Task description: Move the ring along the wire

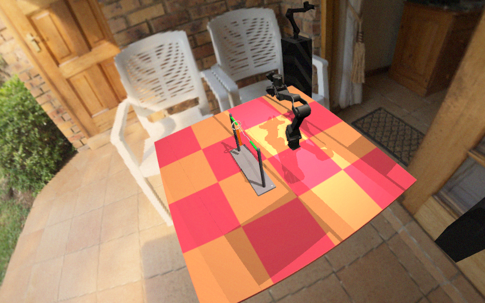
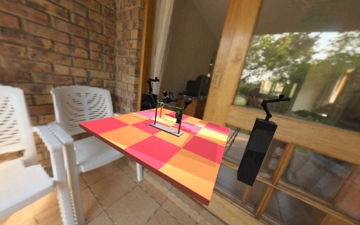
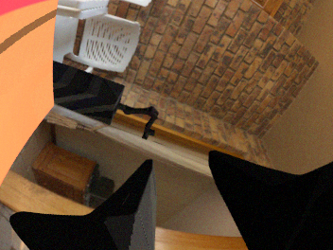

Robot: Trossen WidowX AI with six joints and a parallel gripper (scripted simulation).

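The ring (image 1: 236, 129) hangs around the wire near the inner end of the far green part (image 1: 233, 119) (image 2: 159, 102), beside the far post (image 2: 156, 115). Its orange handle (image 1: 238, 137) (image 2: 160, 112) points down. The thin grey wire (image 1: 245, 135) leads to the other green part (image 1: 253, 144) (image 2: 178, 108) at the near post (image 1: 261, 169) (image 2: 180, 122). My gripper (image 1: 270, 93) (image 2: 164, 100) is raised behind the wire, away from the ring and handle. In the wrist view my gripper (image 3: 182, 162) is partly open, with a gap and nothing between the fingers.
The posts stand on a grey base plate (image 1: 246, 164) (image 2: 165, 128) on the checkered table (image 1: 193, 178) (image 2: 156, 148). White chairs (image 1: 157, 67) (image 2: 82, 106) stand beyond the table. A black pedestal (image 1: 297, 64) (image 3: 85, 99) with another small arm stands behind it. The wrist view shows neither ring nor wire.
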